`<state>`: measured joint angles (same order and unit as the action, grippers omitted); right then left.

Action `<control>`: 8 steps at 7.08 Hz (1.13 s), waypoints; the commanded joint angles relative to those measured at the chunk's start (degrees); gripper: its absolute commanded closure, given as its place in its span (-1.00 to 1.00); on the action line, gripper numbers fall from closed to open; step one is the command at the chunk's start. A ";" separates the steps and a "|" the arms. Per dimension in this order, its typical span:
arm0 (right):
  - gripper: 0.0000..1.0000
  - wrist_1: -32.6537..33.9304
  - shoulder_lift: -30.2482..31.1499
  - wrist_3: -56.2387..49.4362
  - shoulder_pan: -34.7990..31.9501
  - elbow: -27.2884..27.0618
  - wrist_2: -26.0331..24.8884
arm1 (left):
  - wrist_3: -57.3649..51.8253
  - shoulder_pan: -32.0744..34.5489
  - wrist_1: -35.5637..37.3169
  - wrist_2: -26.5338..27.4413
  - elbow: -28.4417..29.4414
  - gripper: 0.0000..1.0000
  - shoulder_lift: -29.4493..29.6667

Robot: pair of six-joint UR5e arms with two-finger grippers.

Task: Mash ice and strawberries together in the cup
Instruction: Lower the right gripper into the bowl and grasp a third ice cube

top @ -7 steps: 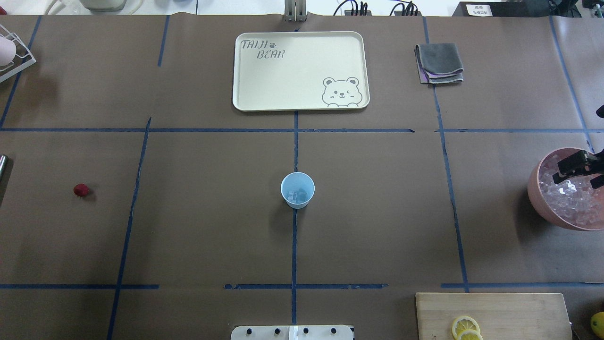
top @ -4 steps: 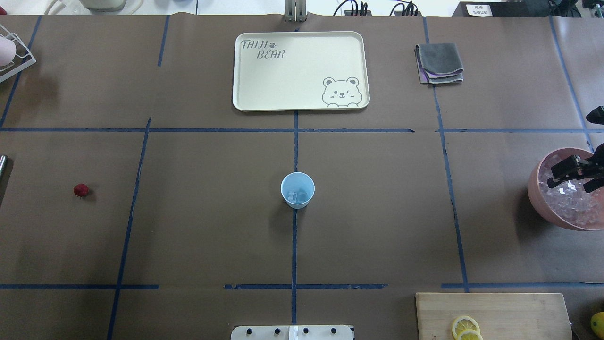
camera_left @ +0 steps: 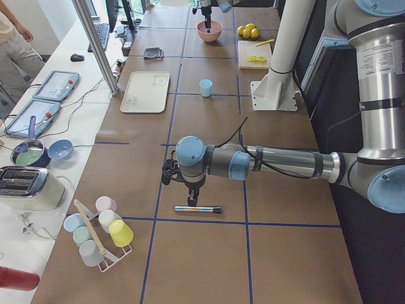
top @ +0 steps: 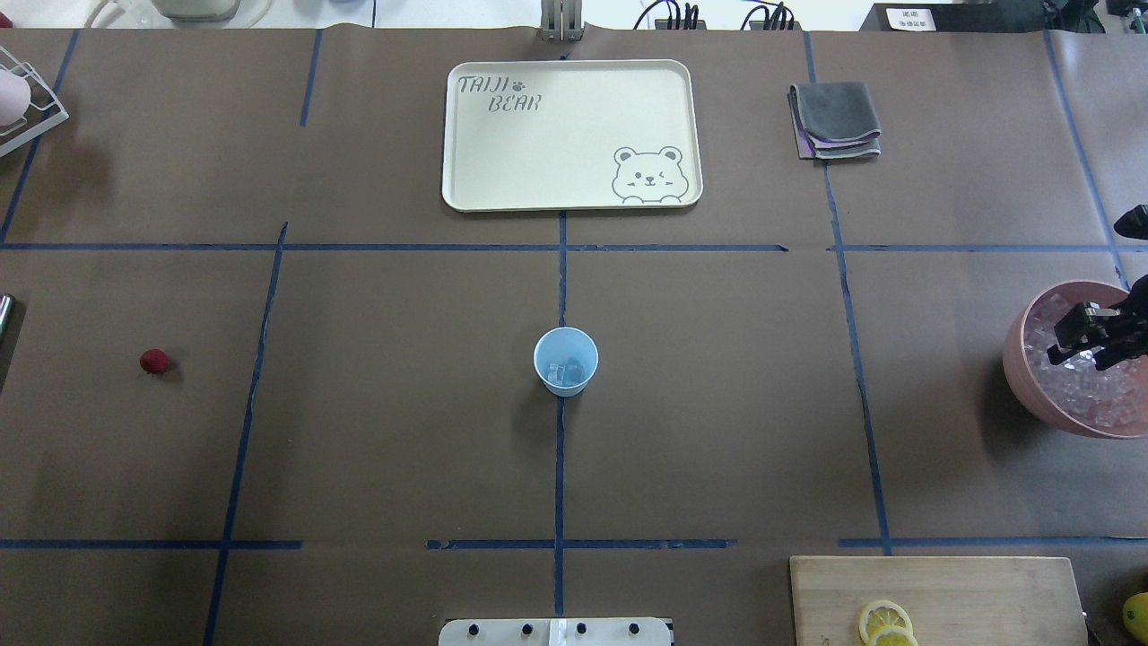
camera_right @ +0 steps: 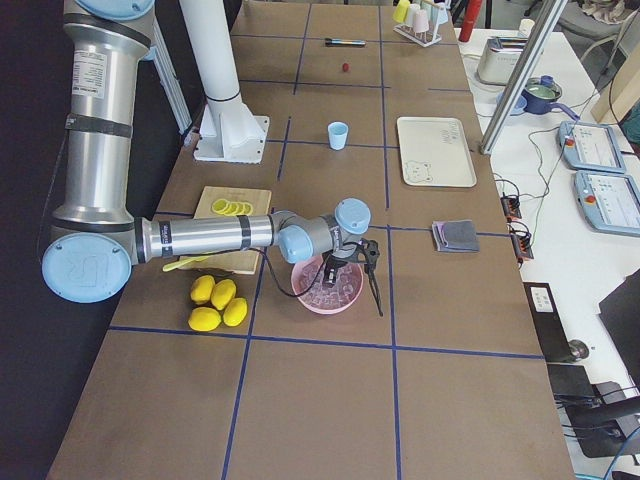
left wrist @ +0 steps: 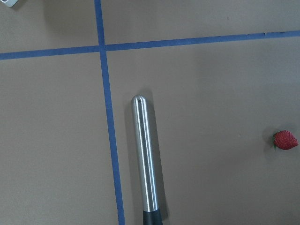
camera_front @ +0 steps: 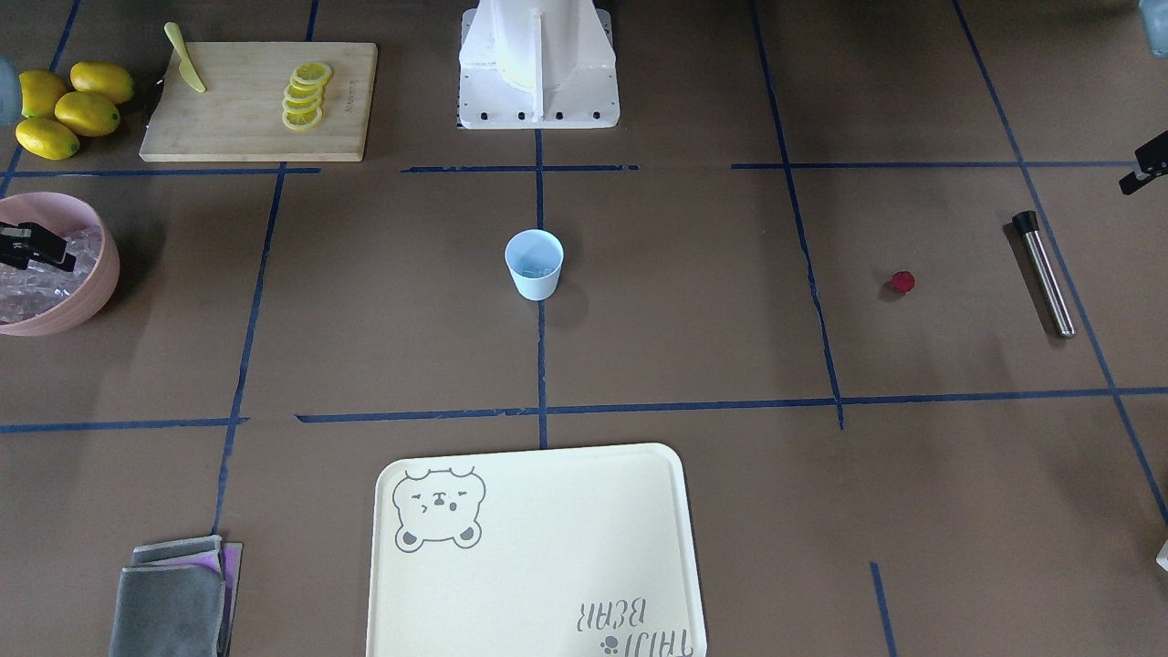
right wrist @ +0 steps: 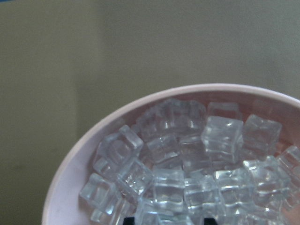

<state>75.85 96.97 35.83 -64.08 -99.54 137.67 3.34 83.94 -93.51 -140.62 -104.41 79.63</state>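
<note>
Pink bowl (top: pixel 1016 377) of ice (top: pixel 1090 395), right hand (top: pixel 1096 338) closing on it, left hand (camera_left: pixel 192 197) open

- "TAIJI BEAR", grey letters with paw print, in one corner of cream tray (top: pixel 574 144), diagonally opposite bear drawing (top: pixel 648 174).
- White label (top: pixel 909 18) beyond tray's right far corner: unreadable.

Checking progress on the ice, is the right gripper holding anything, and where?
Nothing yet: the right gripper is closing on the ice in the bowl.
</note>
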 commanded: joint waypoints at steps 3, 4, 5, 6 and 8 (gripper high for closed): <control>1.00 -0.09 -0.74 -0.15 -1.04 -3.61 0.66 | 0.00 0.00 0.00 0.00 -0.09 -1.00 0.00; 1.00 0.78 -0.65 3.34 -1.14 -9.99 0.49 | 0.00 0.00 0.00 0.00 -0.09 -1.00 0.00; 1.00 0.62 -2.21 11.81 -0.88 -14.32 0.49 | 0.00 0.00 0.00 0.00 -0.09 -1.00 0.00; 1.00 0.62 -7.36 22.51 0.95 -15.76 0.75 | 0.00 0.00 0.00 0.00 -0.09 -1.00 0.00; 0.98 0.53 -19.22 44.12 10.06 -16.21 -0.99 | 0.09 0.00 0.00 0.00 -0.09 -1.00 0.00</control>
<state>76.44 84.82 66.50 -59.55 -115.31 137.84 3.36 83.93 -93.52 -140.62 -104.50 79.63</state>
